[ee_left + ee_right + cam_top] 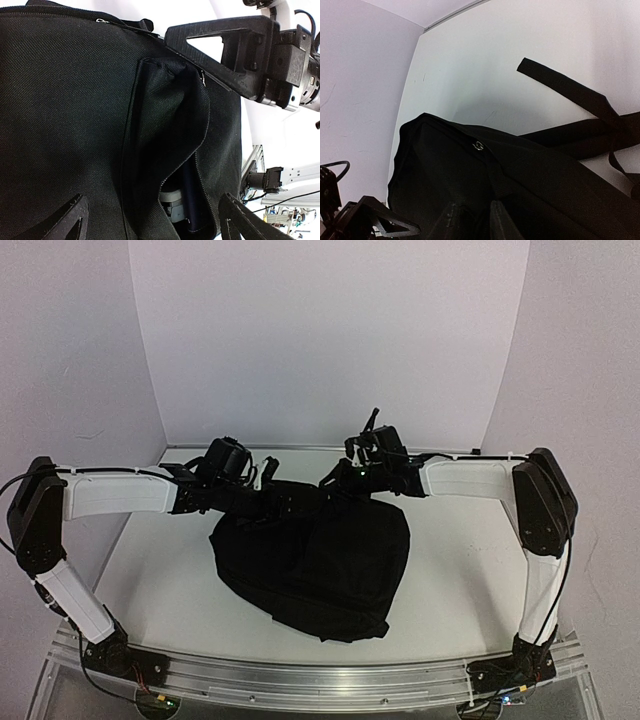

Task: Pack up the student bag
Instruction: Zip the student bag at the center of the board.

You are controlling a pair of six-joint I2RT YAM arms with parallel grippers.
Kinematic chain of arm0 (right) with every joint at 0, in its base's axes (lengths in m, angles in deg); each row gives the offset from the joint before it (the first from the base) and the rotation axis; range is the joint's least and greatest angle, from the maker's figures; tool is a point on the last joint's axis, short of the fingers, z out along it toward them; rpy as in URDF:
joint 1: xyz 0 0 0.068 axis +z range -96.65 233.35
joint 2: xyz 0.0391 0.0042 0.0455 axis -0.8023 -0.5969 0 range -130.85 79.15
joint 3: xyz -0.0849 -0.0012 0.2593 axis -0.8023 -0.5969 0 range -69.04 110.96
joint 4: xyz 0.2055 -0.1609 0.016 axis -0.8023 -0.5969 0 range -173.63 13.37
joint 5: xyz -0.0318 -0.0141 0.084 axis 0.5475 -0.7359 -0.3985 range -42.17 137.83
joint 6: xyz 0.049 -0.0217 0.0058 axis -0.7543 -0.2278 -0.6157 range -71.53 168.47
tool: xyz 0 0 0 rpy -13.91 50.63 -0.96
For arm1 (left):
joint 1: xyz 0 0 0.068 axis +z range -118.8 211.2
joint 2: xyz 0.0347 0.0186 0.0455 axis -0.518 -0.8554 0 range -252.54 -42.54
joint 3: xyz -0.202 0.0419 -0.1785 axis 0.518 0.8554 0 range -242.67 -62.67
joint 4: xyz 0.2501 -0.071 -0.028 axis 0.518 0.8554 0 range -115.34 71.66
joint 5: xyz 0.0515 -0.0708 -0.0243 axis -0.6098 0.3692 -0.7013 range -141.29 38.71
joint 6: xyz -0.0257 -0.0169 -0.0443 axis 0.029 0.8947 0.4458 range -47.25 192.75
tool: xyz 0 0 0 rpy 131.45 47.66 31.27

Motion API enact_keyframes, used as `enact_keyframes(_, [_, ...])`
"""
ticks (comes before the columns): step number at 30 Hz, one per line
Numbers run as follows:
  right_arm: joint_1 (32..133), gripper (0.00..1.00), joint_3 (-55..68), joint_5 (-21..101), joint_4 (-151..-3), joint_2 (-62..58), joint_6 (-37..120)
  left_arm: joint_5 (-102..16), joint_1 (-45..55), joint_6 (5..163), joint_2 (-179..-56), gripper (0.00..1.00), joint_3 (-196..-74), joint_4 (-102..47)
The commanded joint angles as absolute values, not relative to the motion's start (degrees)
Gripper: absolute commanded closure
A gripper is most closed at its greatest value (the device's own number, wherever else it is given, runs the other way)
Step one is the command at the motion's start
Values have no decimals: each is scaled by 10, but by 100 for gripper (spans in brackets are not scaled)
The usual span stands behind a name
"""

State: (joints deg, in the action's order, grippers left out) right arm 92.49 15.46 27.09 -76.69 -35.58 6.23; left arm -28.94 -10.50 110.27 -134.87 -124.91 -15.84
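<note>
Top external view: the student bag (pixel 315 560) lies flat in the middle of the white table (pixel 460 570), a slumped black heap between the two arms. Both arms reach in over its far edge, one from each side.

In the left wrist view, the left gripper (pixel 152 210) hovers over the bag with its fingers (pixel 65 220) spread wide and nothing between them. Below it a zipped opening (pixel 200 130) gapes in the black fabric. Inside show a dark blue object (pixel 192 200) and something grey (pixel 172 200) beside it (too little of either shows to tell what they are).

The right gripper (pixel 472 207) sits at the upper lip of that opening. Its fingers (pixel 502 220) are drawn nearly together and pinch the bag's fabric, which rises in a tented fold toward them. The right wrist view also shows a small metal zipper pull (pixel 478 145) on the cloth. A bag strap sticks up off the bag on the far side.
</note>
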Motion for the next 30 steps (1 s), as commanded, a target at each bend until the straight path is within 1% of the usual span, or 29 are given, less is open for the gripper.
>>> enact_keyframes(1, [926, 89, 154, 262, -761, -331, 58, -292, -105, 1106, -1349, 10, -1262, -167])
enact_keyframes(3, [926, 96, 153, 261, -761, -324, 56, -294, -106, 1105, -1348, 10, -1261, -167])
enact_keyframes(5, [926, 100, 150, 264, -760, -315, 53, -296, -106, 1106, -1348, 10, -1260, -166])
enact_keyframes(13, [926, 100, 121, 257, -747, -248, 57, -305, -106, 1110, -1345, 10, -1257, -167])
enact_keyframes(20, [927, 100, 61, 243, -723, -232, 43, -300, -106, 1119, -1356, 10, -1266, -180])
enact_keyframes(25, [930, 100, 12, 229, -675, -222, 14, -296, -106, 1142, -1380, 9, -1300, -209])
enact_keyframes(30, [939, 100, -11, 227, -650, -215, -5, -293, -106, 1155, -1419, 9, -1341, -223])
